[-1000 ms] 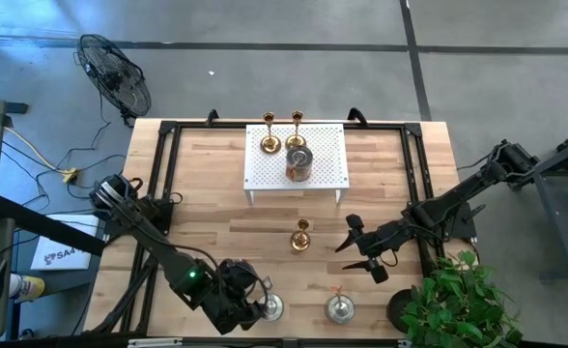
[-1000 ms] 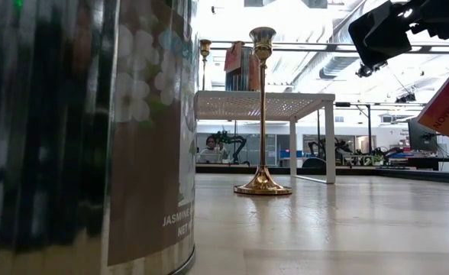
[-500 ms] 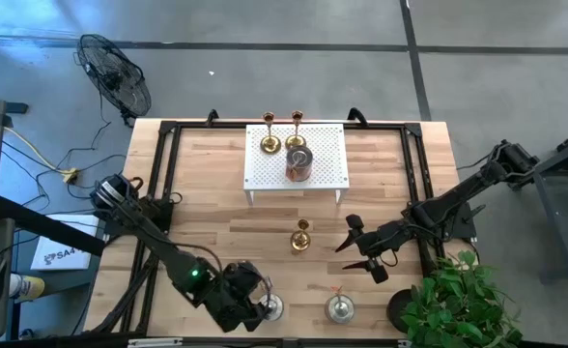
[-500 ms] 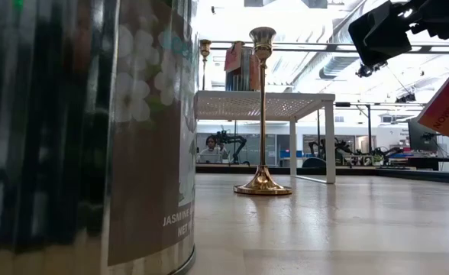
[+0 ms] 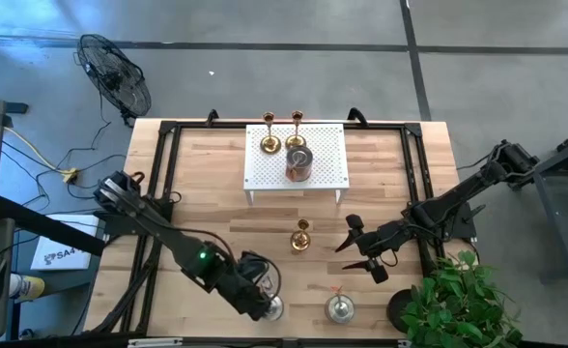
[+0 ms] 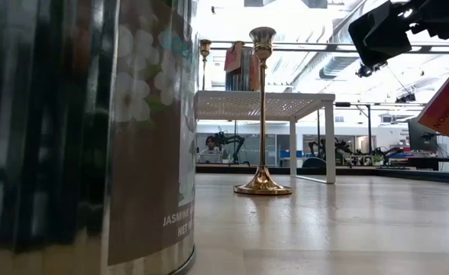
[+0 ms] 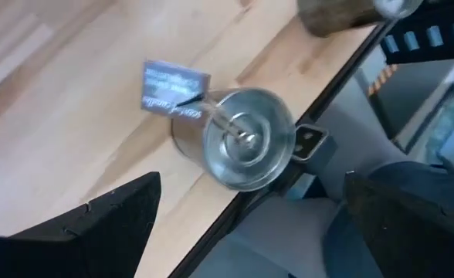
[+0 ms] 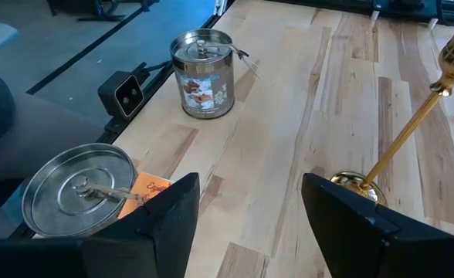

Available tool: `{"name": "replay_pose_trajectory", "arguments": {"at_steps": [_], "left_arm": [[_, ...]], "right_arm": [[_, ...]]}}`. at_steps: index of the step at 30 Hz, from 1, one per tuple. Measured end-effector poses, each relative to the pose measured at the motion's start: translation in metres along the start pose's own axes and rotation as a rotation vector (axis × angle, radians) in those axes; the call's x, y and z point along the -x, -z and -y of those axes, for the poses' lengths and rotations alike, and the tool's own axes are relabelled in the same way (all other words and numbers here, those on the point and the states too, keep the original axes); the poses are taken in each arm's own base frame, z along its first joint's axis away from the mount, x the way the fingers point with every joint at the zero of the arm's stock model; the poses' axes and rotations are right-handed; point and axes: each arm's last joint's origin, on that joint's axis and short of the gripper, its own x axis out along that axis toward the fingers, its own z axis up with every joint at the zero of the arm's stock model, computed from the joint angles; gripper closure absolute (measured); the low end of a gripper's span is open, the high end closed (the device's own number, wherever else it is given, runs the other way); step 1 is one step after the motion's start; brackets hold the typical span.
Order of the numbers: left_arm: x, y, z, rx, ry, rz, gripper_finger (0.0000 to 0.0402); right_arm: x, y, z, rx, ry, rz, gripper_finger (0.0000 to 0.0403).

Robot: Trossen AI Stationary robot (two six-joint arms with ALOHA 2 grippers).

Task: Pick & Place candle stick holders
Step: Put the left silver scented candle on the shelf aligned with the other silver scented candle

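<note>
Since a second ago your left gripper [image 5: 262, 298] turned and rose slightly near the front edge, fingers spread wide over the silver tin [image 5: 270, 307], holding nothing, while your right gripper [image 5: 359, 253], half open and empty, sat beside the gold candlestick [image 5: 301, 235] mid-table.

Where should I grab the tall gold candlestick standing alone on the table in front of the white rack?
Grip the gold candlestick on its slim stem, about midway, coming level from the side. It stands upright; the flared base and cup are wider and would likely slip. The right gripper, open, is nearest.
</note>
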Motion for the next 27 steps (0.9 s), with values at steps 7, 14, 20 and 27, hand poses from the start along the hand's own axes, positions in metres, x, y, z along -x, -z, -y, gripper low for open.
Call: {"name": "replay_pose_trajectory", "arguments": {"at_steps": [7, 14, 20, 27], "left_arm": [[0.011, -0.003, 0.009, 0.021, 0.044, -0.008, 0.0006], [0.007, -0.003, 0.014, 0.029, 0.077, -0.019, 0.0006], [-0.003, -0.004, 0.03, -0.076, 0.195, -0.009, 0.0006], [-0.01, -0.004, 0.047, -0.173, 0.096, -0.07, 0.0005]], "right_arm": [[0.0, 0.0, 0.0, 0.0, 0.0, 0.0, 0.0179], [0.0, 0.0, 0.0, 0.0, 0.0, 0.0, 0.0179], [0.0, 0.0, 0.0, 0.0, 0.0, 0.0, 0.0179], [0.0, -0.001, 0.0, -0.001, -0.001, 0.012, 0.0179]]}}
